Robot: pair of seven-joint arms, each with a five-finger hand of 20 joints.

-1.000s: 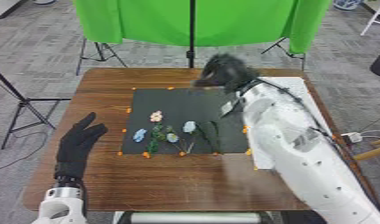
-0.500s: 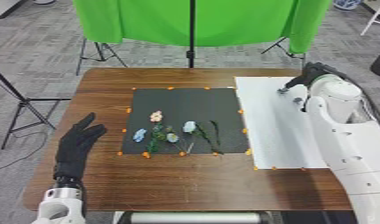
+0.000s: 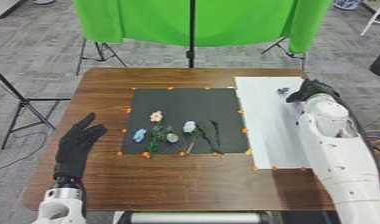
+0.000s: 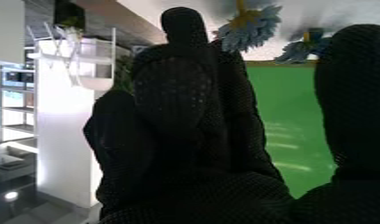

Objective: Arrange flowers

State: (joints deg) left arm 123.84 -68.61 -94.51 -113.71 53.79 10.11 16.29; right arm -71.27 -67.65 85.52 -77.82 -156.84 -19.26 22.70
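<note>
In the head view my right hand (image 3: 313, 91) is over the right edge of the white sheet (image 3: 273, 135), near its back. A small blue-grey flower (image 3: 283, 90) lies on the sheet just left of its fingertips. The right wrist view shows my right hand (image 4: 191, 115) with curled fingers and the thumb apart, and one blue flower (image 4: 249, 27) and another blue flower (image 4: 302, 49) beyond the fingertips. On the black mat (image 3: 182, 100) are a pink flower (image 3: 156, 116), a blue flower (image 3: 139, 134), a pale flower (image 3: 189, 126) and green stems (image 3: 216, 135). My left hand (image 3: 73, 150) rests open left of the mat.
Orange markers line the mat and the sheet on the brown table (image 3: 186, 185). A green backdrop (image 3: 195, 25) stands behind the table, with black tripods beside it.
My right hand has swung from the mat's back right side to the white sheet, then shifted slightly right and down, away from the blue-grey flower on the sheet. The left hand has stayed still.
</note>
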